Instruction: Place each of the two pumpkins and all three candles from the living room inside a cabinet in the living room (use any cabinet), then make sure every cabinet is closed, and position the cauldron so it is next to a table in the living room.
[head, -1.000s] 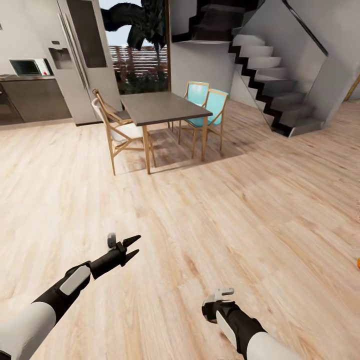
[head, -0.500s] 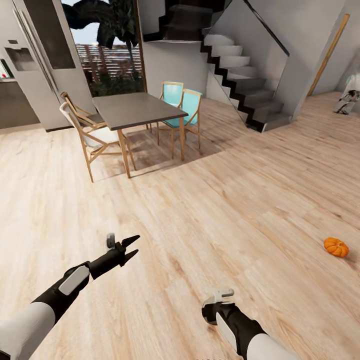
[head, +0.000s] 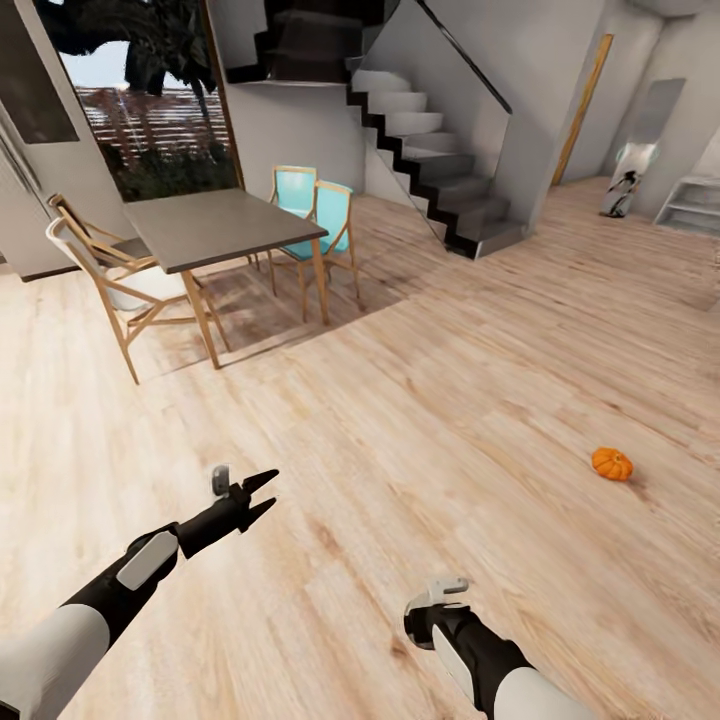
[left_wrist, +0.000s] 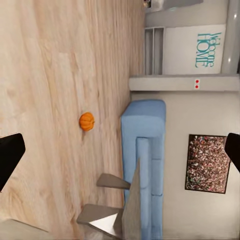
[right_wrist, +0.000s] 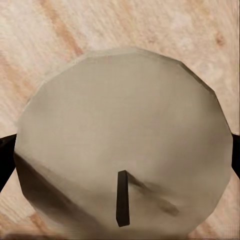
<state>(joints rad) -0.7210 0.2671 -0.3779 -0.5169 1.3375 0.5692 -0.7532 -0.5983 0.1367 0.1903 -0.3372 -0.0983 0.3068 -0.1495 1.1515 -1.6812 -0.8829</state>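
At the right of the head frame, a pumpkin (head: 611, 463) sits alone on the wooden floor (head: 430, 420), well apart from both arms — the left wrist view shows it too, near a blue sofa (left_wrist: 145, 165). Lower left, the left gripper (head: 258, 499) hangs with its fingers spread and nothing between them. Lower centre, the right gripper (head: 437, 600) points down, and its wrist view shows a grey-olive candle (right_wrist: 125, 150) with a dark wick held between the fingers — the dining table (head: 215, 228) stands at upper left.
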